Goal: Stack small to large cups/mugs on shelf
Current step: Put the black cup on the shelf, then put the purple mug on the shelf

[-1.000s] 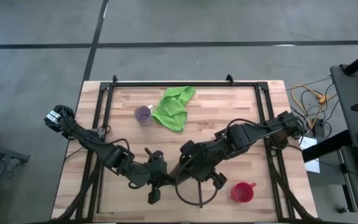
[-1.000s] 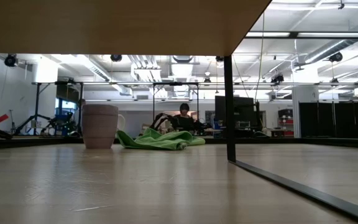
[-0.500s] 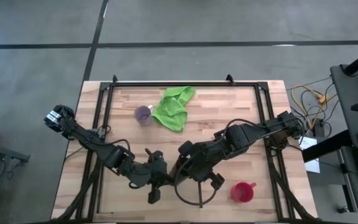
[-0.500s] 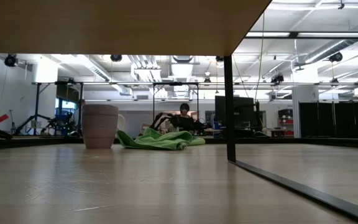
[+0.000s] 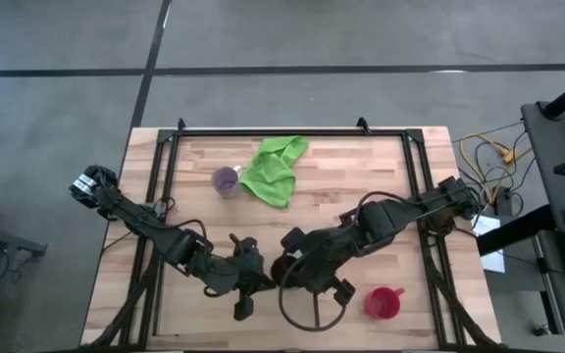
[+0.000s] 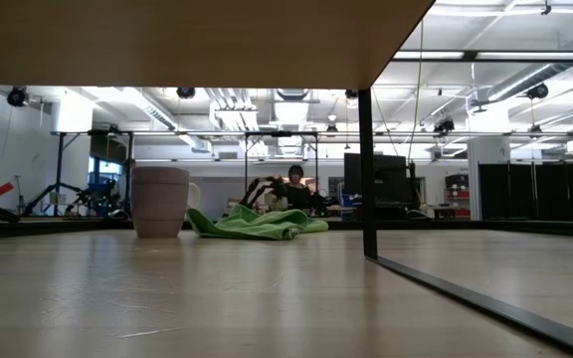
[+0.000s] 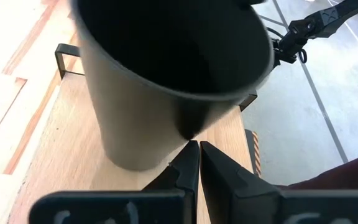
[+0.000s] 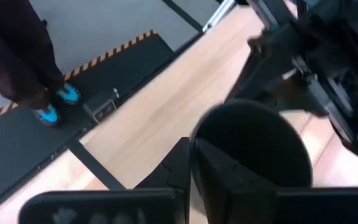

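The black handleless cup (image 7: 166, 68) is between my two grippers near the table's front middle. It also shows in the right wrist view (image 8: 253, 149), and in the high view the grippers hide it. Only my right gripper (image 5: 284, 267) is shut on it. The purple cup (image 5: 227, 180) stands upright on the wooden shelf surface (image 5: 361, 167) at the far left, next to a green cloth (image 5: 275, 169). The red mug (image 5: 384, 303) stands at the near right. My left gripper is shut beside the black cup's wall, with nothing between its fingers. The cup is tilted, with its mouth turned toward the wrist. Whether its base rests on the wood I cannot tell. My right gripper pinches the cup's rim (image 8: 196, 138), one finger outside the wall and one seemingly inside the mouth. It comes slanting down from the table's right. The cup's open mouth faces this wrist.
A black cable loop (image 5: 312, 306) hangs from the right arm near the front edge. Black frame bars (image 5: 165, 196) run along the table's left, far and right sides. A person's feet (image 8: 55, 99) stand on the floor beyond the table's near edge.
My right gripper has shifted a little toward the table's left and near edge, closer to my left gripper. My left gripper stays where it was. The purple cup, the cloth and the red mug have kept still.
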### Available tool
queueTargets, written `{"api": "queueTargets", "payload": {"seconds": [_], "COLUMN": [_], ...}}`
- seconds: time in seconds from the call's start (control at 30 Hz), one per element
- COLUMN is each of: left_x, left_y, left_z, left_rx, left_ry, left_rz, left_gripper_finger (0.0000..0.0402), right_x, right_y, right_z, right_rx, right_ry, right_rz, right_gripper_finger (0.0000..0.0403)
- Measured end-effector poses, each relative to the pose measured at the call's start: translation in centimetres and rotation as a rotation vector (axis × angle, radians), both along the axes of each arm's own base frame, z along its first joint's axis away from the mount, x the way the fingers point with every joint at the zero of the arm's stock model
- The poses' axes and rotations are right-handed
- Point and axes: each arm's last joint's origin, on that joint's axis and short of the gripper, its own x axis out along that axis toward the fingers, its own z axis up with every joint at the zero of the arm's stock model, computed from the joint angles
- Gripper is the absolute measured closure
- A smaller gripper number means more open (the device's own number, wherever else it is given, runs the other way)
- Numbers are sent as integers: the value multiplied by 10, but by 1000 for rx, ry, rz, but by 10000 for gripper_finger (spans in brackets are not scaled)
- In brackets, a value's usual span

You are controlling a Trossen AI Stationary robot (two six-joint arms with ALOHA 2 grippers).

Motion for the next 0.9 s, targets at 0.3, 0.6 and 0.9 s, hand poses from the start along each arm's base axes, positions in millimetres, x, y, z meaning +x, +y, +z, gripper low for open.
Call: {"api": "queueTargets", "payload": {"seconds": [0.3, 0.6, 0.9], "left_x": [0, -2, -30], "left_y": [0, 1, 19], "left_z": [1, 4, 27], "left_rx": [-3, 1, -51], "left_ry": [-4, 4, 40], "left_rz": [1, 0, 34], "left_gripper_finger": [402, 402, 402], "right_x": [1, -2, -20], "right_y": [1, 0, -14], "right_z": [1, 20, 51], "right_rx": [32, 33, 8], "right_ry": [-4, -61, -61], "right_rz": [-29, -89, -283], "right_gripper_finger": [390, 390, 390]}}
